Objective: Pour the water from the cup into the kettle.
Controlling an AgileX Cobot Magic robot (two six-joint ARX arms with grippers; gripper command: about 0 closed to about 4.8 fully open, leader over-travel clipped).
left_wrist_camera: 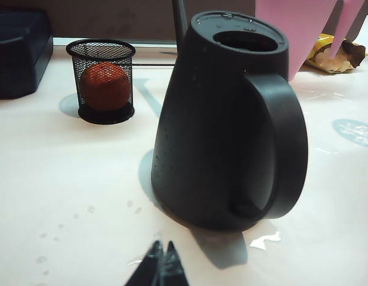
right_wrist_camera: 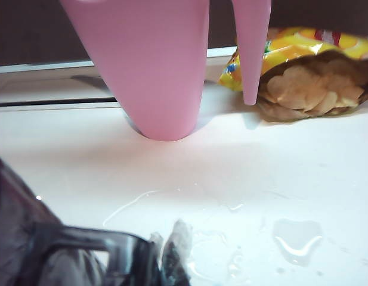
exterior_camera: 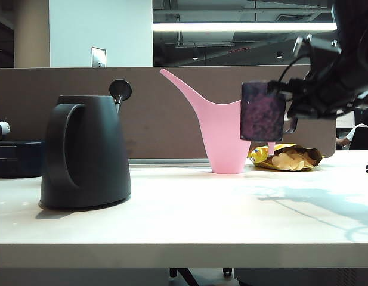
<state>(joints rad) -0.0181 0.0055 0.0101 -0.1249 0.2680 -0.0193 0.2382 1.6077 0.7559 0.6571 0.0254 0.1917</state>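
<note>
The black kettle (exterior_camera: 85,152) stands on the left of the table, its top opening (left_wrist_camera: 244,40) uncovered and its knob on a stem (exterior_camera: 120,90) sticking up behind it. The dark dimpled cup (exterior_camera: 262,111) hangs in the air on the right, in front of the pink watering can, well apart from the kettle. My right gripper (exterior_camera: 291,116) is shut on the cup's handle (right_wrist_camera: 106,253), with the cup's body (right_wrist_camera: 22,232) beside the fingers. Low over the table in front of the kettle (left_wrist_camera: 225,131), my left gripper (left_wrist_camera: 161,249) is shut and empty.
A pink watering can (exterior_camera: 222,134) stands mid-table, with an open chip bag (exterior_camera: 288,158) to its right. A mesh holder with an orange ball (left_wrist_camera: 103,80) and a dark tray (left_wrist_camera: 19,47) sit behind the kettle. Water puddles (right_wrist_camera: 297,235) lie on the table under the cup.
</note>
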